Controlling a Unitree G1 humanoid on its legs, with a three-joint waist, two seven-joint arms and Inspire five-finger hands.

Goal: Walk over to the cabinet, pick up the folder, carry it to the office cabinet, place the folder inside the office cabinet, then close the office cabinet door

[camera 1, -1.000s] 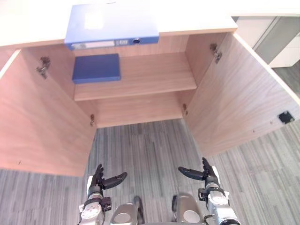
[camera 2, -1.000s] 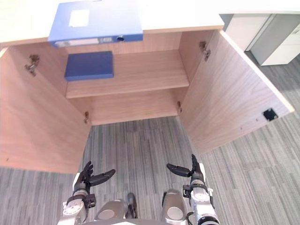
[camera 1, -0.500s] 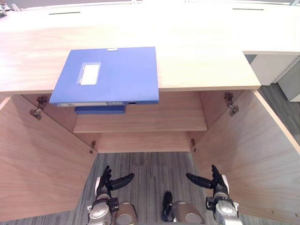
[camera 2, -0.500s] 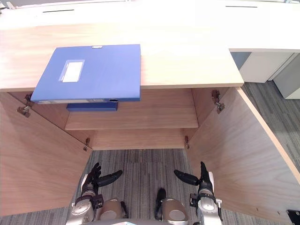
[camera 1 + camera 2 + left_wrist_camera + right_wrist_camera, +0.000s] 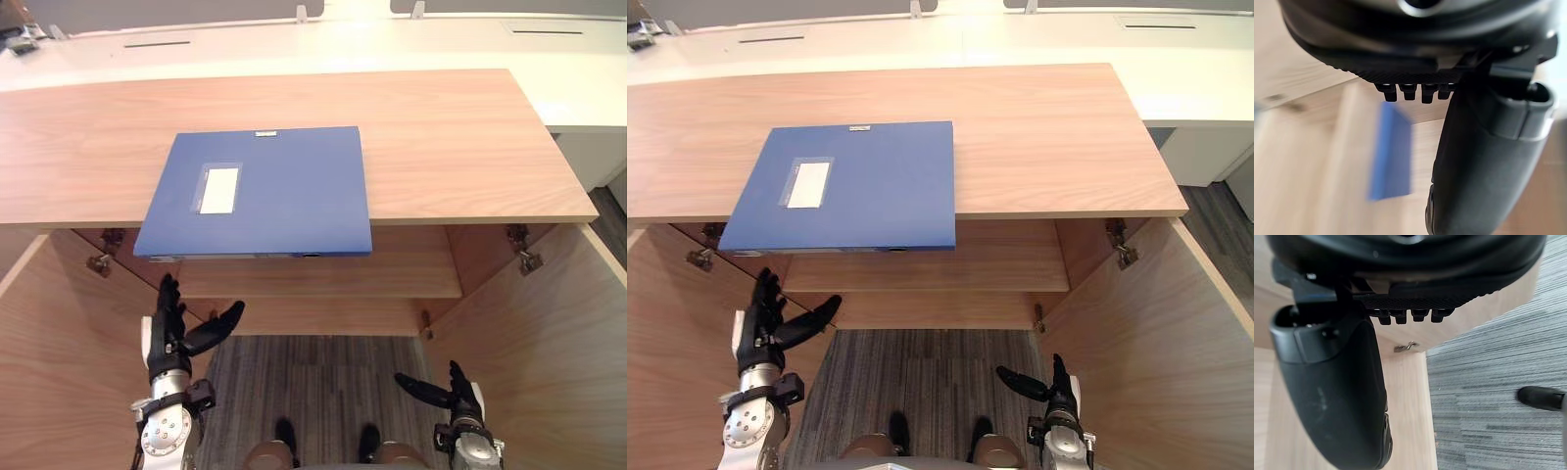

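two folders (image 5: 265,191), one cabinet (image 5: 451,137), two doors (image 5: 49,382) (image 5: 554,372), two robot hands (image 5: 167,338) (image 5: 460,397)

Light wooden cabinet top (image 5: 451,147)
We see one flat blue rectangular folder (image 5: 284,196) lying on it, at its front edge.

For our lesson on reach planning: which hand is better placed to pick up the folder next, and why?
Probably the left hand: it is open and high, just below the front left corner of the blue folder. The right hand, also open, hangs low and farther off to the right.
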